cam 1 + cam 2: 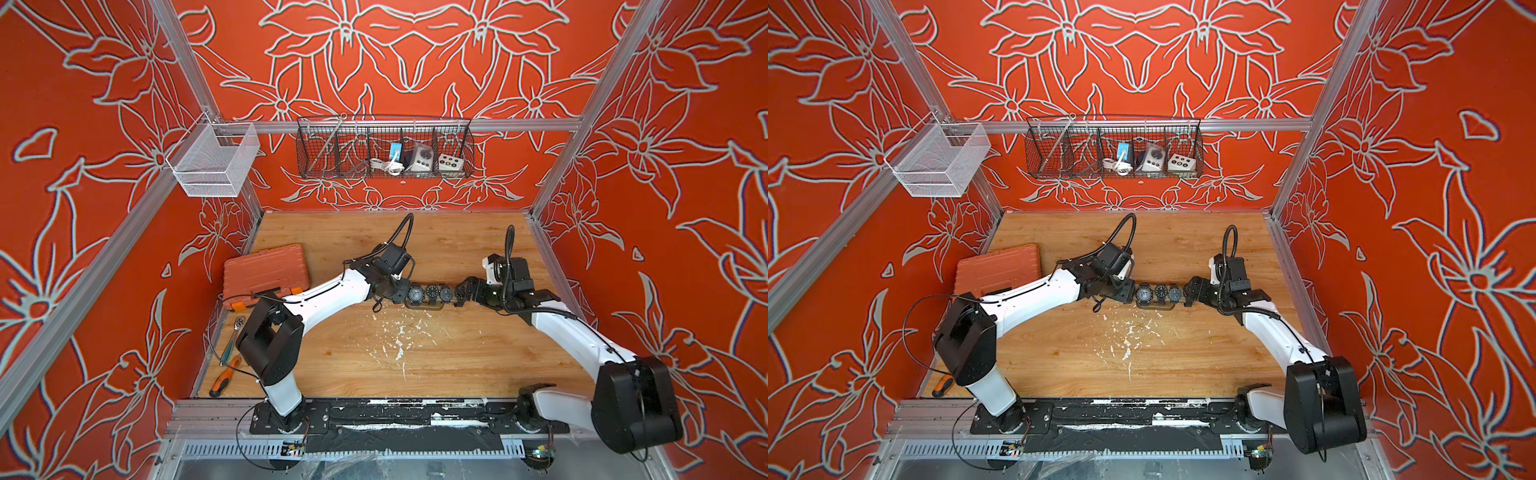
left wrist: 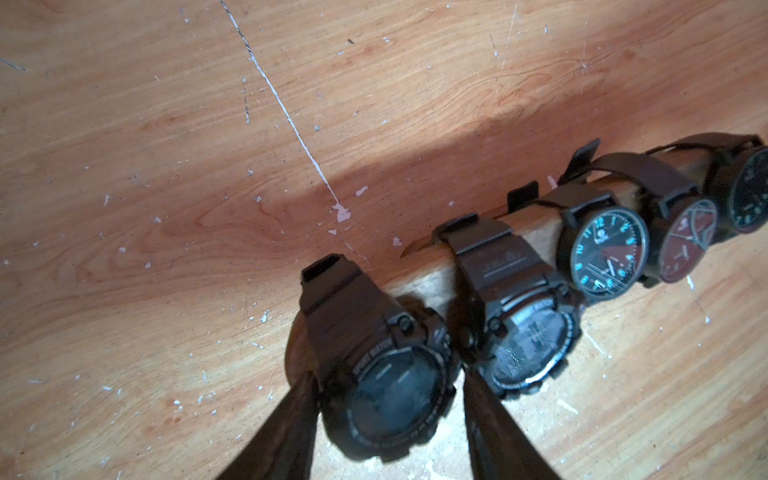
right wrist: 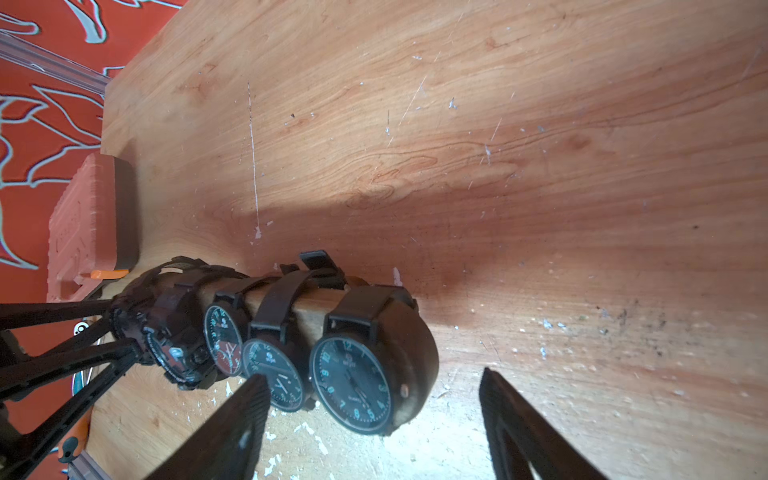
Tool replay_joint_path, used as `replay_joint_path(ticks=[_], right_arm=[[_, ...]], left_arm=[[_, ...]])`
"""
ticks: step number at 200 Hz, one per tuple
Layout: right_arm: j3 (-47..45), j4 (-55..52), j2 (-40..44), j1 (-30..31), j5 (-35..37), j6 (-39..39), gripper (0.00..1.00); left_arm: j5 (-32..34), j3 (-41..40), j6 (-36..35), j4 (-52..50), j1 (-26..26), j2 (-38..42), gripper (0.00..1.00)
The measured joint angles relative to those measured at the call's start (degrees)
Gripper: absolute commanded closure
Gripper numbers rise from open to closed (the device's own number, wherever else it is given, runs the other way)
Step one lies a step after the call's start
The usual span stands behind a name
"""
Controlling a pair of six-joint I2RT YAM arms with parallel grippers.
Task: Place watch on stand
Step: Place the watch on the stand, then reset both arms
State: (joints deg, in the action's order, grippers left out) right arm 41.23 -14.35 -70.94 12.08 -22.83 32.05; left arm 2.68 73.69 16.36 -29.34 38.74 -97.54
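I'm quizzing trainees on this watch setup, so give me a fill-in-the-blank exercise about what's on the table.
1. The left wrist view shows ___ watches in a row along the stand.
2. The closed tool case is ___ in colour.
3. The jaws of the right gripper stand ___.

Missing words: five; orange; open.
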Motion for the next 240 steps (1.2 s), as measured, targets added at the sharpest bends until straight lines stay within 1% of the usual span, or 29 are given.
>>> replay_joint_path(ticks=[28,46,90,105,141,160,180,204,220,240], right_arm=[[0.00,-0.39,0.24,0.13,0.42,-0.15,0.17],[0.00,-0.94,0.81,0.20,1.05,-0.42,0.17],[0.02,-3.50,4.00,0.20,3.48,-1.51,0.14],[0.15,-4.44,4.96,0.20,4.48,-1.90,0.14],[0.61,-7.41,7.52,0.20,7.06,-2.93,0.12],[1.57,-9.42,9.29,0.20,9.14,-3.54,0.08],[2.99,-11.54,11.26,0.20,11.93,-4.35,0.06],[5.60,-14.12,12.94,0.20,16.65,-4.61,0.05],[7.58,-14.88,13.42,0.20,20.65,-4.72,0.02],[8.79,-14.40,13.60,0.17,26.34,-5.40,0.02]], left_arm=[[0.02,0.00,0.00,0.07,0.00,0.00,0.46],[0.20,-0.04,0.24,0.07,0.00,0.09,0.44],[1.79,-1.84,1.31,0.37,-0.07,2.84,0.34],[2.43,-3.04,1.86,1.05,-0.15,4.15,0.30],[3.63,-9.05,3.93,4.63,-1.51,9.77,0.23],[4.74,-12.46,5.07,6.40,-3.19,13.73,0.16],[7.91,-16.20,6.58,8.74,-4.72,18.56,0.08],[12.37,-21.46,8.83,11.98,-6.60,24.28,0.01],[15.93,-23.71,10.49,12.94,-8.13,26.60,0.01],[22.05,-26.77,11.19,15.93,-9.64,29.46,0.00]])
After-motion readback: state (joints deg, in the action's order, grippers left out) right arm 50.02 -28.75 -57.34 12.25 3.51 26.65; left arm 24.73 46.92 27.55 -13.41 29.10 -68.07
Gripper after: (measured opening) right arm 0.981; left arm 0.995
